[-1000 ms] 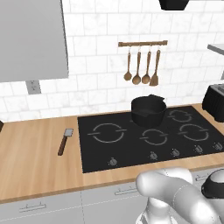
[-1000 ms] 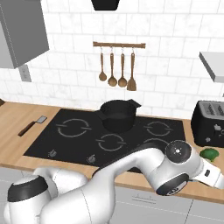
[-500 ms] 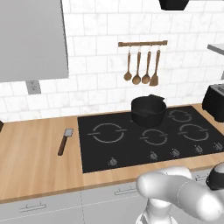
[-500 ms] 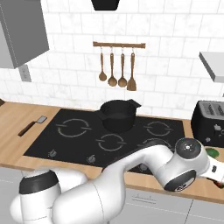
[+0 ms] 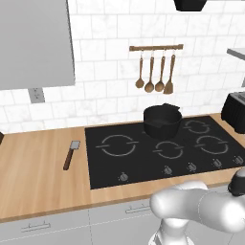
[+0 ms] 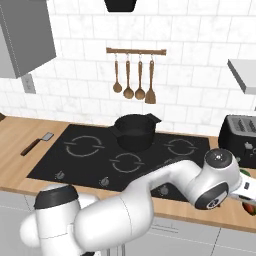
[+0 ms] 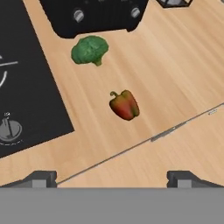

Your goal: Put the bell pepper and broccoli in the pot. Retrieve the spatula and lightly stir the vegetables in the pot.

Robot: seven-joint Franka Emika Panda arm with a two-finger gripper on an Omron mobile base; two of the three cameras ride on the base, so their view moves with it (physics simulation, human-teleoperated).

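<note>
Left base view: pot [image 5: 162, 122] on back burner of stove [image 5: 158, 148], looks empty. Spatula [image 5: 71, 154] flat on counter [image 5: 38, 167] left of stove, untouched.

Right base view: arm reaches far right over counter beside toaster [image 6: 241, 140]. Nothing visible in pot.

Hand view: pepper [image 7: 124, 105] and broccoli [image 7: 90, 50] on counter, apart, broccoli near toaster base. Gripper [image 7: 111, 179] above them, fingers spread wide, holding nothing.

Progress: nothing done; both veg, spatula fetch, stir all left.
</note>
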